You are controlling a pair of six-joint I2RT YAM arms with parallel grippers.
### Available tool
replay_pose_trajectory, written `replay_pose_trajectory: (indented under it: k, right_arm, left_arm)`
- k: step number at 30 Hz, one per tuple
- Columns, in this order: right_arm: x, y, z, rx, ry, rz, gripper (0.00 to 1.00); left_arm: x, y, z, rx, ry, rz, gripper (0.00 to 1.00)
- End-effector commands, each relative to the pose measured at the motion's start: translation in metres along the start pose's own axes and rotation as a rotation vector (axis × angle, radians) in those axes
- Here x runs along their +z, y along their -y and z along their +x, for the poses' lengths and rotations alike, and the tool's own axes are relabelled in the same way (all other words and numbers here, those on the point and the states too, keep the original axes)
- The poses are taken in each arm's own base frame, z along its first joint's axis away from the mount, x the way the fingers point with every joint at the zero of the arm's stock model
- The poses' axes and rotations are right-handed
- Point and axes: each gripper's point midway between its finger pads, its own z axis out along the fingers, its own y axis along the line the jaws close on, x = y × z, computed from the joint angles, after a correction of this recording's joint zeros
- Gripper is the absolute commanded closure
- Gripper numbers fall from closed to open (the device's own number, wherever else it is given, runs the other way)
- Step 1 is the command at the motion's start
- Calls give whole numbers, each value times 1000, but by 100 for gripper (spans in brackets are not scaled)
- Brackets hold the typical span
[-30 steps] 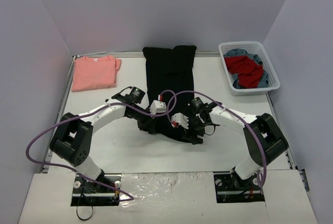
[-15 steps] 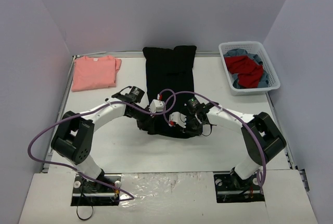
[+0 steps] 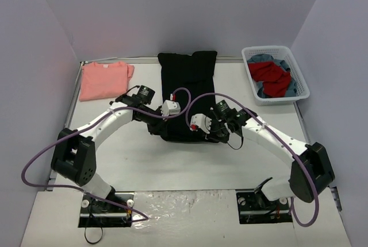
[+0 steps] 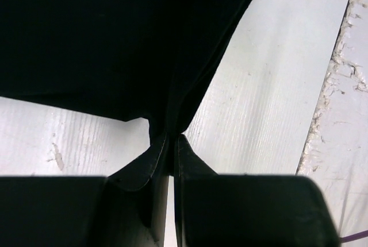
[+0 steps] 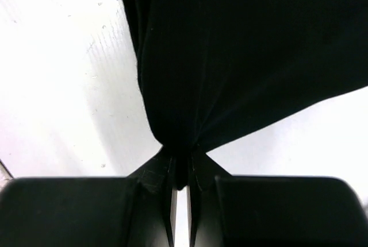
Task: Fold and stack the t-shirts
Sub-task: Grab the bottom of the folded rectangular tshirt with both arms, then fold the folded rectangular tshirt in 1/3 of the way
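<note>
The black t-shirt lies as a long strip down the middle of the table, its near end lifted. My left gripper is shut on the near left corner of the black cloth, which bunches between its fingertips. My right gripper is shut on the near right corner, a fold of black fabric pinched at its tips. The salmon-pink t-shirt lies folded at the far left.
A white basket at the far right holds red and blue clothes. The table's left edge runs beside the pink shirt. A purple cable loops above each wrist.
My right gripper has shut on the shirt's near right corner. Both arms have carried the near end of the black shirt away from me, toward the far end.
</note>
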Motion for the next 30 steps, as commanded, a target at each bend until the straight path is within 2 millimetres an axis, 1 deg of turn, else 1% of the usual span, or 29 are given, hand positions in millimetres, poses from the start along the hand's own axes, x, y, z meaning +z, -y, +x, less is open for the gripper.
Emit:
replay_pose_trajectory:
  k: [1,2,4,5,6,7,8,10,11,12,13,14,18,21,23,25,26,30]
  right_arm:
    - [-34,-7,-2,36,1,-5,100]
    - [-39,-10,-2,36,-1,-16,100]
    - [-49,-12,-9,26,23,-24,100]
    - [-53,-17,-6,28,9,-45,100]
    - [-59,-16,-10,23,21,-43,100]
    - [-62,-17,-11,23,24,-46,100]
    - [-65,-20,-9,23,17,-56,100]
    - [-73,-23,-14,14,39,-65,100]
    - [-75,-27,-13,9,35,-82,100]
    - [-79,-26,-16,4,44,-81,100]
    - [-80,-29,-16,3,45,-91,100]
    - [-81,-33,-15,3,43,-114,100]
    - [-82,-42,-13,-2,34,-162,100]
    - [-84,-51,-13,-19,41,-213,100]
    - [-87,-53,-14,-16,41,-220,100]
    - [-92,-60,-14,-34,41,-263,100]
    - [-94,-61,-18,-41,55,-276,100]
    - [-91,-58,-19,-48,46,-279,100]
  left_arm:
    - [-27,8,-12,74,4,-32,98]
    - [-30,12,-11,70,-4,-23,97]
    - [-38,17,-17,113,5,-16,98]
    - [-42,24,-13,113,-10,3,98]
    - [-48,27,-19,146,4,4,98]
    - [-51,31,-20,157,1,12,98]
    - [-55,40,-15,145,-20,40,98]
    - [-62,48,-20,170,-14,65,98]
    - [-67,57,-15,150,-33,91,98]
    - [-69,61,-17,153,-28,105,98]
    - [-73,65,-21,154,-21,109,98]
    - [-78,72,-19,151,-25,125,98]
    - [-89,90,-25,180,10,152,98]
    - [-93,99,-28,193,31,176,98]
    - [-94,105,-28,192,35,206,98]
    - [-94,109,-26,190,36,227,98]
    - [-93,111,-26,189,39,238,98]
    - [-89,106,-27,177,42,231,98]
